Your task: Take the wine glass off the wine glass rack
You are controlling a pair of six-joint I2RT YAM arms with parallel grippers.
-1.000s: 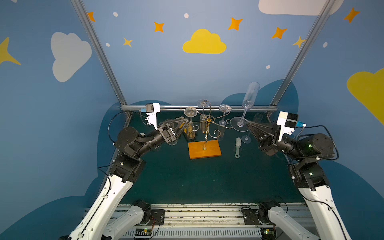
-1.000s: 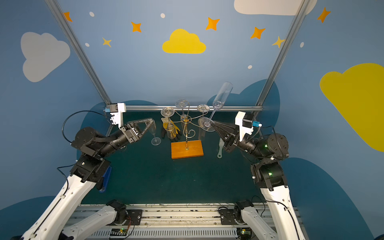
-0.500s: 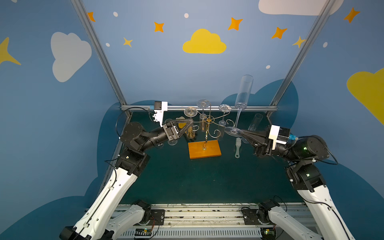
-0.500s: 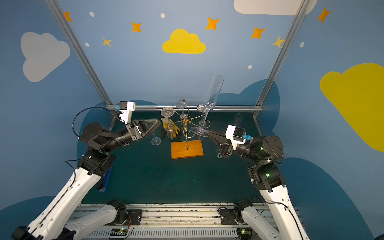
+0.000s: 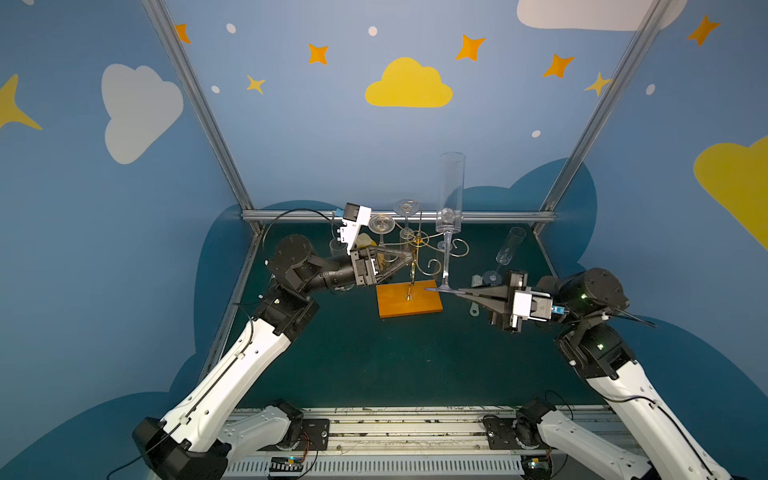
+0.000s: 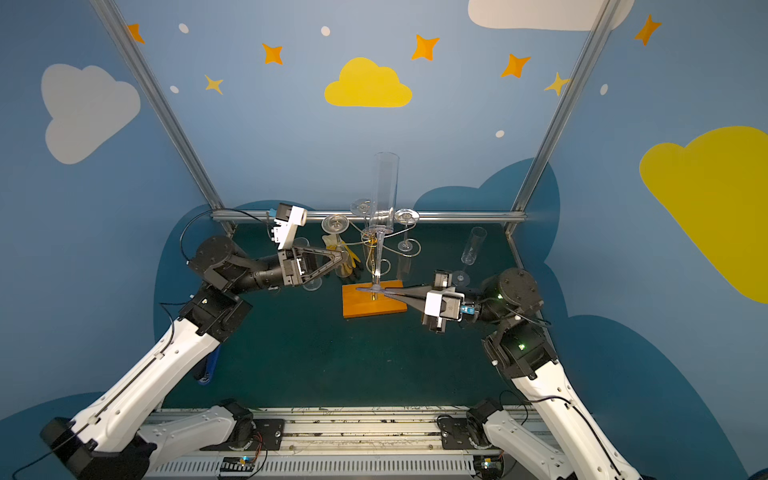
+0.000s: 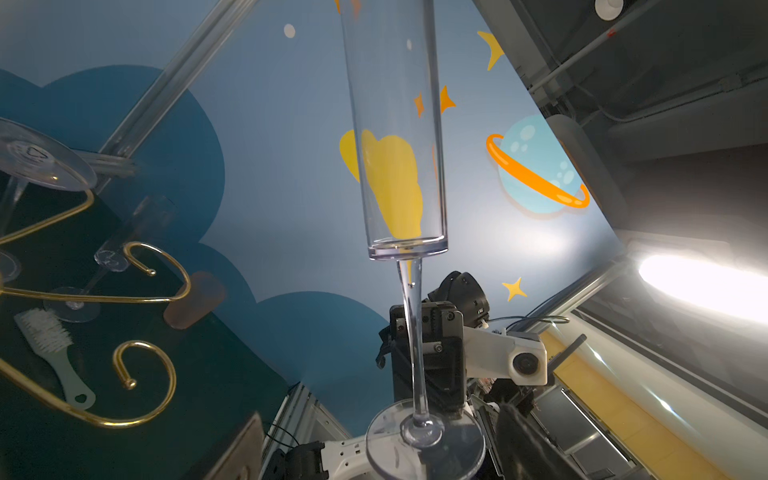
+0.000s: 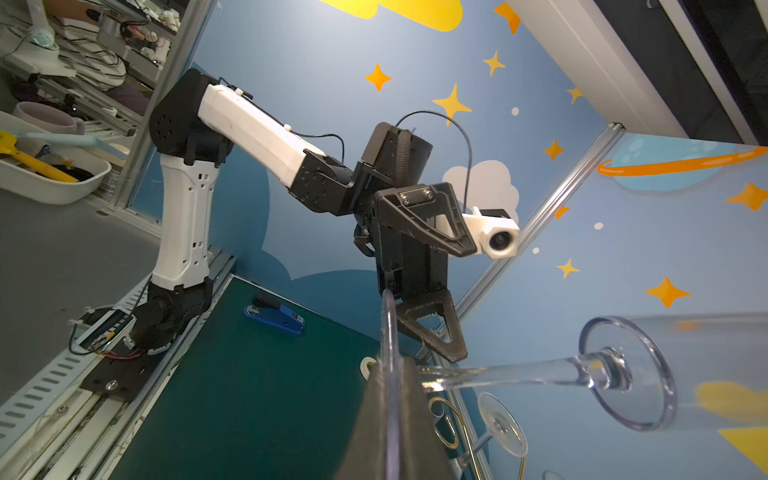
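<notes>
Your right tool (image 5: 439, 290) is clenched edge-on around the flat round foot of a clear, tall wine glass (image 5: 451, 195), holding it upright with the bowl at the top. In both top views the glass stands in the air just beside the wine glass rack (image 5: 399, 306), its foot seen against the far part of the orange wooden base, and the left wrist view shows its stem (image 7: 411, 332) apart from the rack's empty curled gold arms (image 7: 141, 374). Your left tool (image 8: 463, 302) sits on the other side of the rack with its jaws spread wide and nothing between them, pointing toward the central post. Other clear glasses (image 5: 382, 224) hang upside down from the rack's far arms, their feet uppermost. On the green table (image 5: 374, 365), another flute (image 5: 509, 249) stands near the back right corner, a small brush (image 7: 54, 345) lies near it, and a blue stapler (image 8: 276, 318) lies by the left arm
</notes>
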